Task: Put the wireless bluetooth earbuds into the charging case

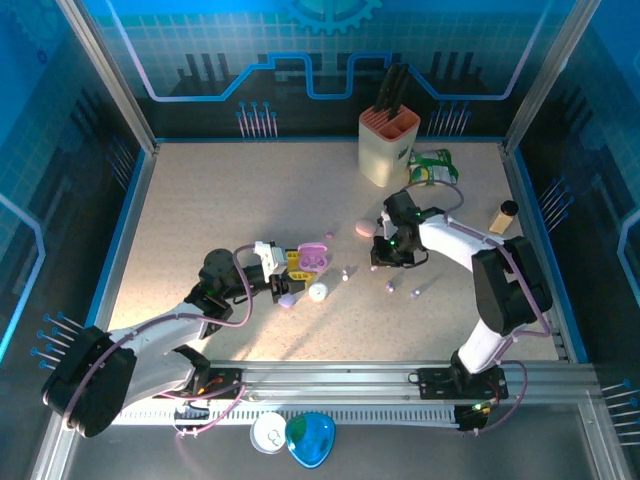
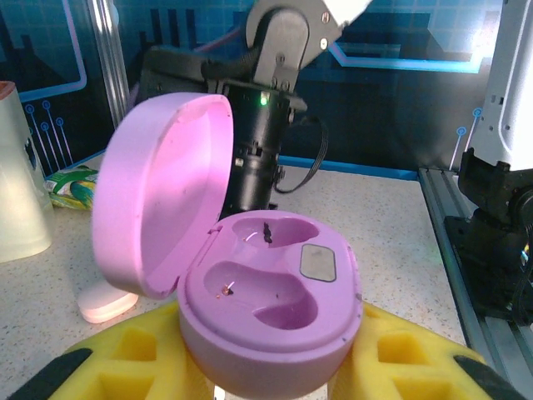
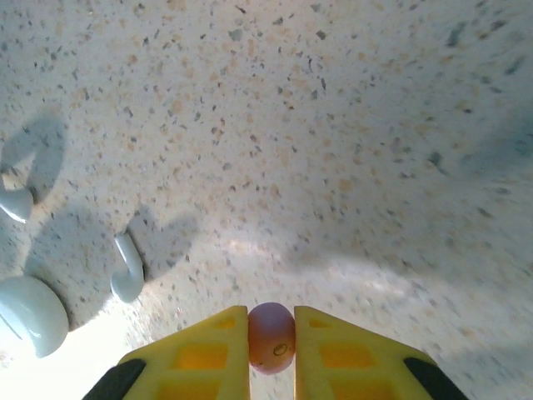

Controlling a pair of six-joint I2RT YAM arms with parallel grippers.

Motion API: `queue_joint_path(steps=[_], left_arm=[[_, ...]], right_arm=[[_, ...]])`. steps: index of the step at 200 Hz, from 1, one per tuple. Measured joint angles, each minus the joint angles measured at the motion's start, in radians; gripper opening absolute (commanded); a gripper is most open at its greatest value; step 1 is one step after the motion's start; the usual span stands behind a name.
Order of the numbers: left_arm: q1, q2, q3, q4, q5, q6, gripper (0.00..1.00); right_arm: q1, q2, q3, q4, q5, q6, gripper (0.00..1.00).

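Note:
My left gripper (image 2: 266, 360) is shut on a lilac charging case (image 2: 275, 304), its yellow fingers (image 2: 398, 354) pressed to both sides. The lid (image 2: 158, 200) stands open to the left, and both wells are empty. In the top view this case (image 1: 315, 257) sits at mid-table with the left gripper (image 1: 293, 265) beside it. My right gripper (image 3: 271, 323) is shut on a tiny pinkish earbud (image 3: 271, 337) just above the tabletop. In the top view the right gripper (image 1: 384, 260) is right of the case. More earbuds (image 1: 390, 288) lie loose on the table, one white (image 3: 127, 272).
A knife block (image 1: 388, 145), a green packet (image 1: 432, 167) and a small bottle (image 1: 504, 215) stand at the back right. A pink case (image 1: 366, 228), a white case (image 1: 318, 292) and a lilac piece (image 1: 286, 299) lie near the grippers. Further cases (image 1: 308, 438) rest below the rail.

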Motion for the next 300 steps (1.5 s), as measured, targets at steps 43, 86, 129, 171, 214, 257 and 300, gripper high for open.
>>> queue_joint_path(steps=[43,86,129,171,214,257,300], left_arm=[[0.0,0.007,0.0,0.0,0.0,0.003,0.26],[0.0,0.028,0.0,0.0,0.0,0.003,0.26],[0.0,0.047,0.0,0.0,0.0,0.004,0.26],[0.0,0.063,0.0,0.0,0.0,0.005,0.26],[0.0,0.079,0.003,0.0,0.0,0.007,0.26],[0.0,0.089,0.016,-0.01,-0.005,0.033,0.26],[0.0,0.146,0.04,-0.027,-0.055,0.062,0.26]], right_arm=[[0.078,-0.016,0.118,-0.23,0.187,-0.055,0.15],[0.138,0.008,0.181,-0.364,0.317,-0.058,0.16],[0.175,0.031,0.224,-0.436,0.401,-0.058,0.16],[0.188,0.032,0.244,-0.469,0.434,-0.057,0.16],[0.189,0.032,0.247,-0.479,0.434,-0.057,0.16],[0.203,0.016,0.247,-0.471,0.406,-0.054,0.16],[0.243,-0.101,0.295,-0.467,0.354,-0.044,0.16]])
